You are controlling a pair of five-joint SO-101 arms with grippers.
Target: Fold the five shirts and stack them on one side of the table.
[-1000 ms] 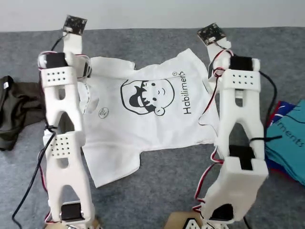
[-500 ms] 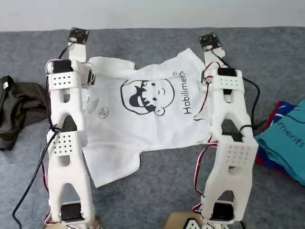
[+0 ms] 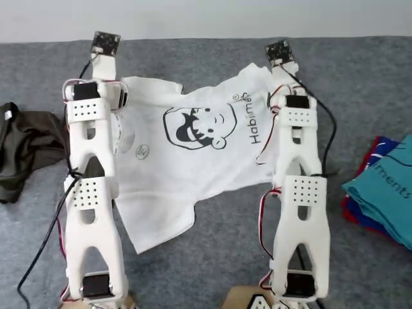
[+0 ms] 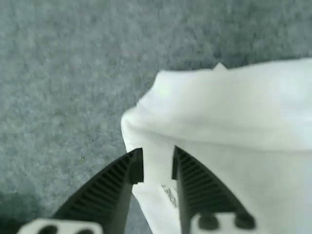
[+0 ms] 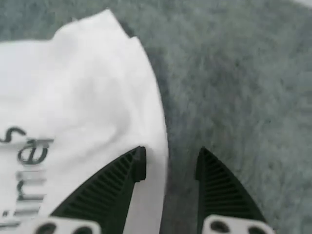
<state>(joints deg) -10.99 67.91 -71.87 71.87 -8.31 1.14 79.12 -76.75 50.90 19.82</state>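
At the middle of the grey table cover [image 3: 225,257] the white shirt [image 3: 193,161] lies spread out, print up. The left gripper [image 4: 156,165] sits over one far corner, jaws narrowly apart, cloth showing between them. The right gripper [image 5: 169,163], jaws wider apart, straddles the other far corner's edge.

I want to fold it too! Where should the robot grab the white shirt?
Probably its two far corners, coming down from above. The white shirt lies flat, so only thin edges fit a pincer. The right pincer, open, straddles the edge by one far corner.
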